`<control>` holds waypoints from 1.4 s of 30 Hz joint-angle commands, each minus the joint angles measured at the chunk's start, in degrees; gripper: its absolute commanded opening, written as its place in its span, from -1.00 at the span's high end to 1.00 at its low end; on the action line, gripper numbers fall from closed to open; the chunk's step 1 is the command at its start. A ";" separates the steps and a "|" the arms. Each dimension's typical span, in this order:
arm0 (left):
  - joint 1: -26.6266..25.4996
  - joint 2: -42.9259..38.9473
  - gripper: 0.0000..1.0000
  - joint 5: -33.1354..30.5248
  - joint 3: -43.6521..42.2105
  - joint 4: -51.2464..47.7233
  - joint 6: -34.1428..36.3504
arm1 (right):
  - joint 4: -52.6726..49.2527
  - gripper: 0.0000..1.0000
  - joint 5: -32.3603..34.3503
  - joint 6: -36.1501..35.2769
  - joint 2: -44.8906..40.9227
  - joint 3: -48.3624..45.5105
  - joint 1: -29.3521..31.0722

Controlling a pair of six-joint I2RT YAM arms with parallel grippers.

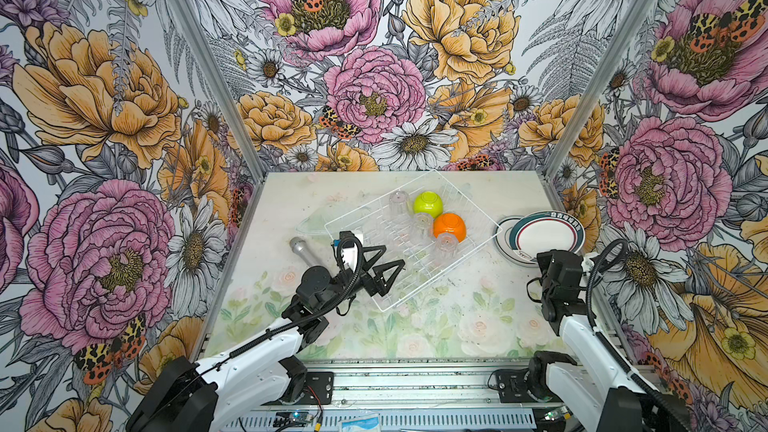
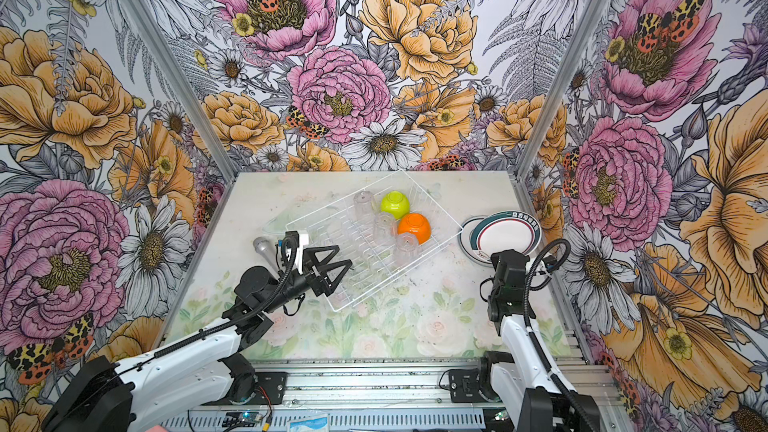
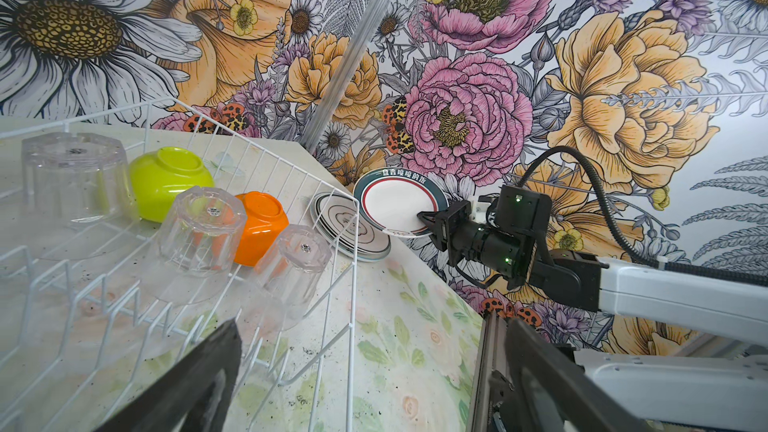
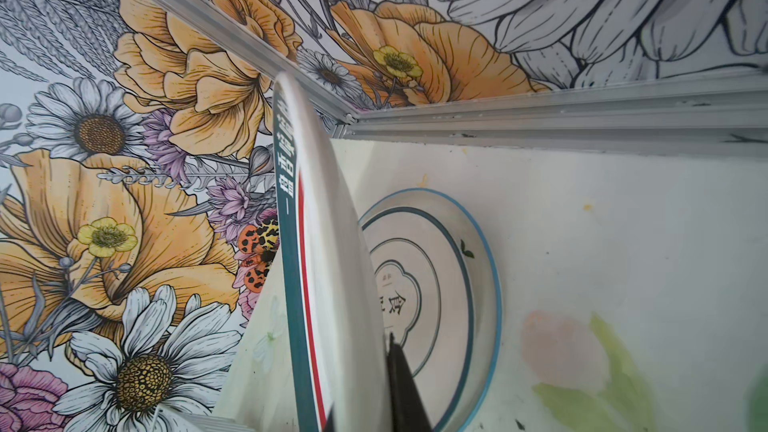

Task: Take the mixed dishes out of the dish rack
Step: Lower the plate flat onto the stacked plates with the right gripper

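The right gripper (image 3: 428,220), clenched on a teal-rimmed plate (image 3: 395,205) tilted above the plate pile (image 4: 436,268) beside the dish rack (image 1: 395,238), probably must next lower and release it flat, while the left gripper (image 1: 394,255) hangs spread wide over the rack's near corner.

Three inverted tumblers (image 1: 422,224), two bowls (image 1: 449,226) in rack (image 1: 415,280).

Teal-rimmed plate (image 3: 395,205): white Chinese characters on the rim band, seemingly 一盘香喷喷的饭.
Blue-rimmed plate (image 4: 436,284): dark Chinese characters at centre, partly hidden.
Tumbler (image 3: 199,230): base sticker, too small to read.
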 commanded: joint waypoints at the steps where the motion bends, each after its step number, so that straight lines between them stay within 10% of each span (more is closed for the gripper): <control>1: -0.40 -0.22 -0.97 -1.35 -0.71 -0.02 0.99 | 3.49 1.00 -3.45 -1.46 2.74 4.89 -0.72; 29: -0.43 0.96 -0.97 -1.14 -1.01 1.30 0.60 | 6.06 1.00 -10.67 -0.32 17.56 7.79 -2.69; 38: -0.47 1.04 -0.97 -0.84 -1.06 1.63 0.41 | 6.05 0.71 -13.45 0.14 19.42 7.25 -3.58; 42: -0.57 0.99 -0.97 -1.14 -1.11 1.58 0.21 | 4.23 0.18 -14.06 -0.20 19.57 7.78 -3.90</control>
